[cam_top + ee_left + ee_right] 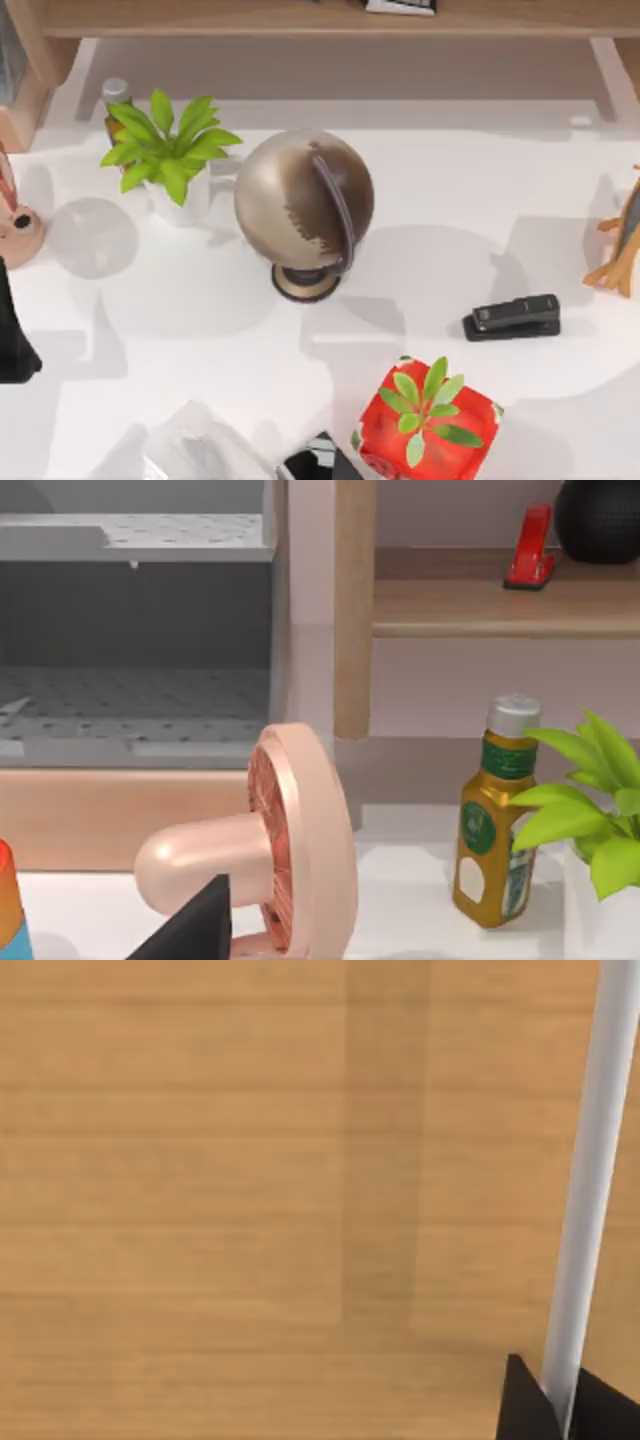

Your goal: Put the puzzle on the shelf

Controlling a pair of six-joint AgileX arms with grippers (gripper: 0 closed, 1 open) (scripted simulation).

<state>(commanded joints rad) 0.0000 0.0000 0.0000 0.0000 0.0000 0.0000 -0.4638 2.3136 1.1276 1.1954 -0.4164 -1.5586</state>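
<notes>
Two AgileX arms are on station. Out of the top view, the right gripper (560, 1412) faces a plain wood-plank surface, beside a thin white bar (590, 1160). The left gripper (195, 928) is parked at the left, near the pink desk fan (280, 860). Opening and load cannot be told for either, and the small tiled puzzle cube cannot be located with confidence. Judged step: no placement under way. The next move calls for both arms to stay out of the way.
</notes>
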